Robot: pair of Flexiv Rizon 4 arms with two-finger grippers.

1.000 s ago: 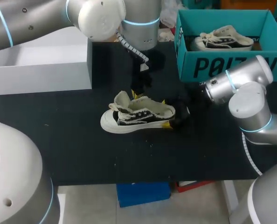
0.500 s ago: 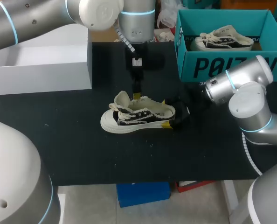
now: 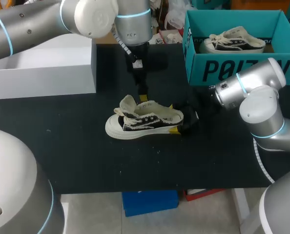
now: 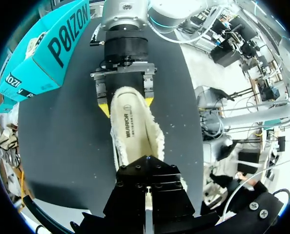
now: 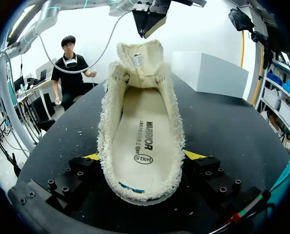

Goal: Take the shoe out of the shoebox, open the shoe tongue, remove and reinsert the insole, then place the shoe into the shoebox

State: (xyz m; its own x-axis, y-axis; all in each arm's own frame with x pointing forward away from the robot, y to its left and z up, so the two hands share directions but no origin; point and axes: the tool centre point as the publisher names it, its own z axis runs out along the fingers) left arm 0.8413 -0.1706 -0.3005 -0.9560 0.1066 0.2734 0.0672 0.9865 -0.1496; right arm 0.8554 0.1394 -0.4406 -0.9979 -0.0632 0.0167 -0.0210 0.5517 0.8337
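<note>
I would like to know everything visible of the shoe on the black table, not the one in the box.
The shoe is a low sneaker: cream cloth with frayed edges, black side panels, white rubber sole and toe cap. It stands upright on the table, toe toward my left. Its tongue is raised and the insole lies inside. The right tool grips its heel from both sides.

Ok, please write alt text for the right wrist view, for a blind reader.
A cream shoe lies on the black table, its heel gripped between the right gripper's yellow-tipped fingers, insole showing, tongue raised. The left gripper hangs above the tongue.
</note>
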